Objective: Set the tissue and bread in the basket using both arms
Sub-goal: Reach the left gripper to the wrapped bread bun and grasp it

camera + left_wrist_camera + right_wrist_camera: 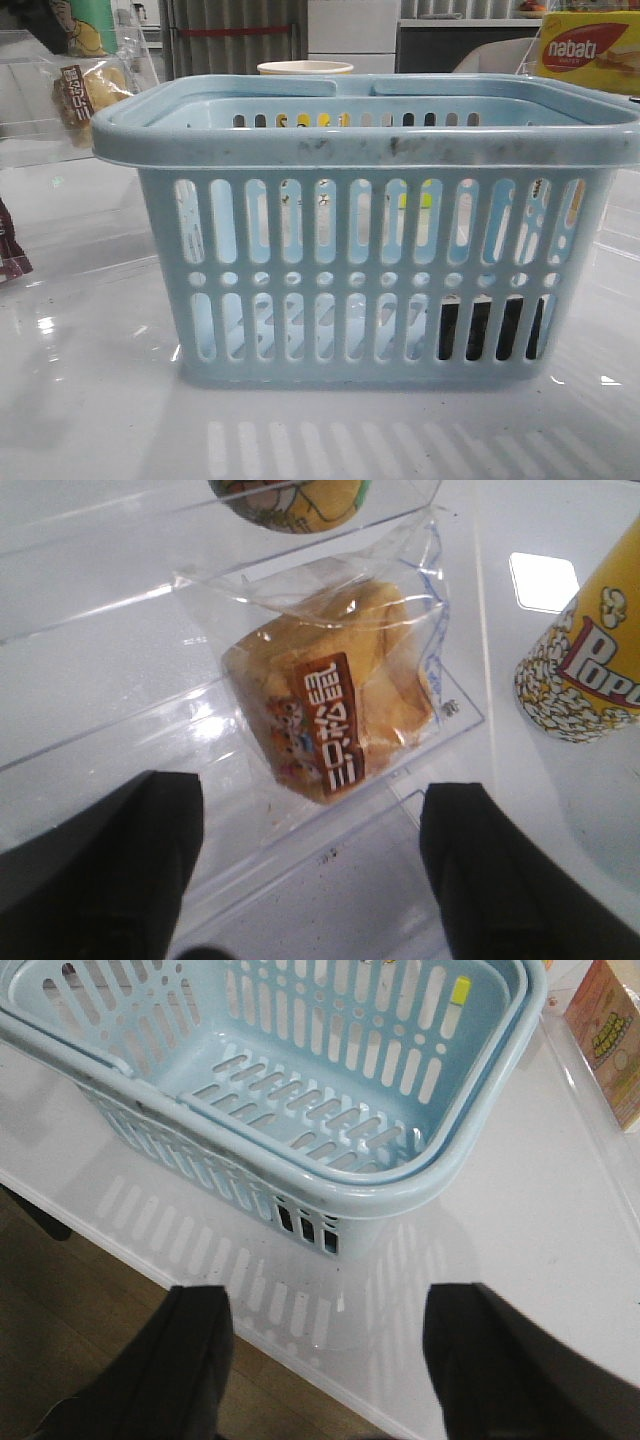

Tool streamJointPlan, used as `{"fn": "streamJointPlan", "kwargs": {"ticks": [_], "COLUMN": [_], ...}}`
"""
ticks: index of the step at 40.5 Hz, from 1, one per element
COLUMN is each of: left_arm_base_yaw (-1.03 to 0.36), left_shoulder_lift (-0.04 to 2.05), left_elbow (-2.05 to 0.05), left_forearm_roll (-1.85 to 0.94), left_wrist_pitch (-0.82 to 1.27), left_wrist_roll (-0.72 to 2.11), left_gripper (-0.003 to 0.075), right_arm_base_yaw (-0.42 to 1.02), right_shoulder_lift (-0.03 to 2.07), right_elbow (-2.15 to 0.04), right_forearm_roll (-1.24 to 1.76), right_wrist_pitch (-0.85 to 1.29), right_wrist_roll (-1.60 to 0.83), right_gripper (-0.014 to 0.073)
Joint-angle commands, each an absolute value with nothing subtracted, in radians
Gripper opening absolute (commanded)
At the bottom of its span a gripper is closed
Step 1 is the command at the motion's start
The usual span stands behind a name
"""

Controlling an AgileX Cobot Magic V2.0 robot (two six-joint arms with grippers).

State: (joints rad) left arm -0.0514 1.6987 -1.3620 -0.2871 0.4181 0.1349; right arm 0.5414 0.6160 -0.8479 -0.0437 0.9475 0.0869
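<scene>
My left jaws (312,870) are wide open and empty just before the bread (330,715) — my right jaws (330,1360) gape empty by the basket (400,1195).

1. A yellow popcorn cup (585,660) stands on the white table (90,400), printed with red lettering;
2. A clear acrylic tray (120,650) lies on the table;
3. A yellow-and-red Nabati box (590,52) sits far right at the back;
4. A maroon-brown wrapper (12,250) shows at the left edge;
5. A pale cup rim (305,68) shows at the back.
</scene>
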Motion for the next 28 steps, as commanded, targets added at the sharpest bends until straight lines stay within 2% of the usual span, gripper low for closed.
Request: {"fn": "streamJointPlan", "kwargs": {"ticks": [1,9,17,23,28], "left_arm_base_yaw": [-0.059,-0.059,-0.059,-0.062,-0.067], "left_shoulder_lift": [1.723,1.82,1.866,1.875,1.875], "left_elbow": [-1.452,-1.513,-1.514,-1.514,-1.514], "left_forearm_roll": [-0.312,-0.319,-0.323,-0.328,-0.329], "left_wrist_pitch": [0.351,0.292,0.203,0.195,0.195], "left_wrist_roll": [0.127,0.127,0.127,0.127,0.127], "left_gripper": [0.0515,0.0617,0.0623,0.0577,0.0465], "right_arm_base_yaw": [0.537,0.537,0.537,0.537,0.537], "right_shoulder_lift": [0.617,0.617,0.617,0.617,0.617], "right_elbow": [-0.875,-0.875,-0.875,-0.875,-0.875], "right_forearm_roll": [-0.06,-0.06,-0.06,-0.06,-0.06], "right_wrist_pitch": [0.88,0.88,0.88,0.88,0.88], "right_wrist_roll": [0.082,0.082,0.082,0.082,0.082], "right_gripper": [0.0521,0.0521,0.0521,0.0521,0.0521]}}
